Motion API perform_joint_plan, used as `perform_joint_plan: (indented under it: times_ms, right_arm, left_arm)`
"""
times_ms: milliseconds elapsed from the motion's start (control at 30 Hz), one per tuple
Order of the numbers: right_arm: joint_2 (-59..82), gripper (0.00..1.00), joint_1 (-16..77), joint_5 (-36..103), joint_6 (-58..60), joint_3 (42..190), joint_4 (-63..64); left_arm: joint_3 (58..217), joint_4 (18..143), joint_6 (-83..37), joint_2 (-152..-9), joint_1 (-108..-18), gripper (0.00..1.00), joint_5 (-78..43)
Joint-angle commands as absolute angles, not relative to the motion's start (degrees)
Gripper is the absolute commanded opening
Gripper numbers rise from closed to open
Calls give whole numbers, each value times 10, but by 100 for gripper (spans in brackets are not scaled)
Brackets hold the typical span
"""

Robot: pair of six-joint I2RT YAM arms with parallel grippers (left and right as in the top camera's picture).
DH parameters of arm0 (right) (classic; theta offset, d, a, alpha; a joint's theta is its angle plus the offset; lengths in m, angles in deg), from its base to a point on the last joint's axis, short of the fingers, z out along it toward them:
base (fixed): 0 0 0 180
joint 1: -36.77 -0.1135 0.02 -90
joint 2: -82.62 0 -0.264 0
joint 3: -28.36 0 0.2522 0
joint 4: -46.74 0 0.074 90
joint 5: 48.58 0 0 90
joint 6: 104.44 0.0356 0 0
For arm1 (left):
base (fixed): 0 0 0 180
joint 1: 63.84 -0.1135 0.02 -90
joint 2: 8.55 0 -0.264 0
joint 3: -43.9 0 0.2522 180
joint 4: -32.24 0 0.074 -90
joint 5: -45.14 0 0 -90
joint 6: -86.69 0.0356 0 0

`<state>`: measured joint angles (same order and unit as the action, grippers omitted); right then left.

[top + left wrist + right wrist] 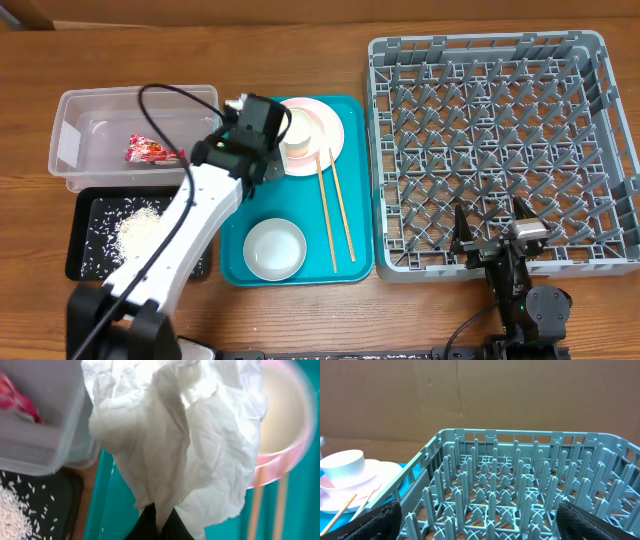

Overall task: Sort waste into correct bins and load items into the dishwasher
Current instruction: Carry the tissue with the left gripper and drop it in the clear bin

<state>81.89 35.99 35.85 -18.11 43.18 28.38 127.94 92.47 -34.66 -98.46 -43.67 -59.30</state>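
My left gripper (160,522) is shut on the crumpled white napkin (180,435), which hangs above the left edge of the teal tray (110,495). From overhead the left gripper (262,122) hovers between the clear tub (75,120) and the pink plate (328,135), hiding the napkin. The red wrapper (148,151) lies in the tub. Rice grains (135,228) cover the black tray (80,262). A bowl (300,128) sits on the plate, and another bowl (275,248) and the chopsticks (335,212) lie on the teal tray. My right gripper (485,527) stands open at the grey dish rack's (500,150) near edge.
The teal tray (355,265) lies between the two bins and the dish rack. A cardboard wall (480,395) stands behind the table. The rack's upright pegs (492,480) rise directly in front of my right fingers (375,520).
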Motion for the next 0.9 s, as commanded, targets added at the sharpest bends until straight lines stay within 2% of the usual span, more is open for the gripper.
perform_joint_plan:
  times_ms: [0, 533, 867]
  right_arm:
    - [825, 100, 361, 358, -183, 426, 286]
    - [825, 100, 361, 358, -183, 426, 286]
    - [825, 100, 361, 358, -183, 426, 286]
  left_arm:
    - [1311, 926, -350, -955, -451, 4, -606]
    - [1310, 861, -407, -969, -682, 4, -587]
    - [1310, 815, -418, -1076, -721, 4, -553]
